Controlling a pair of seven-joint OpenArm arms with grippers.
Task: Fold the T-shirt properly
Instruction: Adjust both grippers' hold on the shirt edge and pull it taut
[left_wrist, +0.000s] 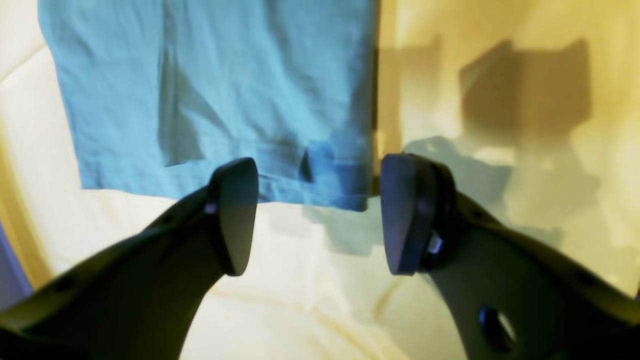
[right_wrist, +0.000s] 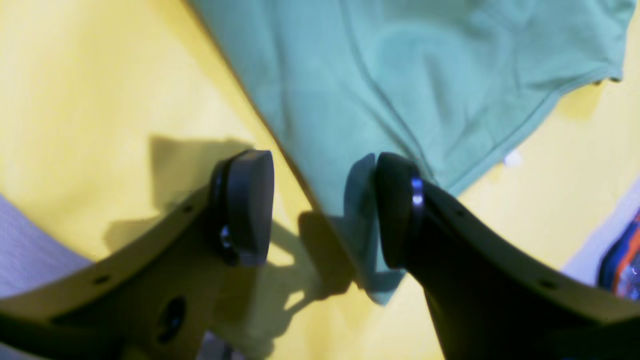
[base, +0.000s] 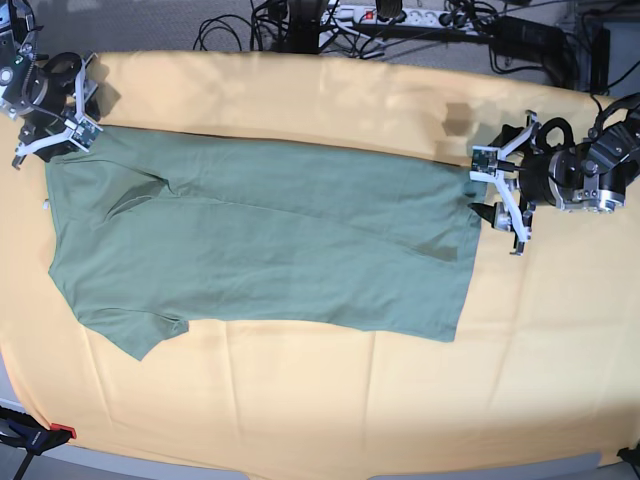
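You have one T-shirt (base: 260, 240) on one orange-yellow table cloth (base: 330, 400), two grippers, left gripper (base: 497, 190) and right gripper (base: 62, 115), and one power strip (base: 400, 14) behind.

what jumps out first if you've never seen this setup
The sage-green T-shirt dominates, lying spread across the middle of the orange-yellow table cloth, one long side already folded in. At each end of it sits an arm: the left gripper at the shirt's hem corner, the right gripper at the shoulder corner. Both have their fingers apart, holding no cloth.
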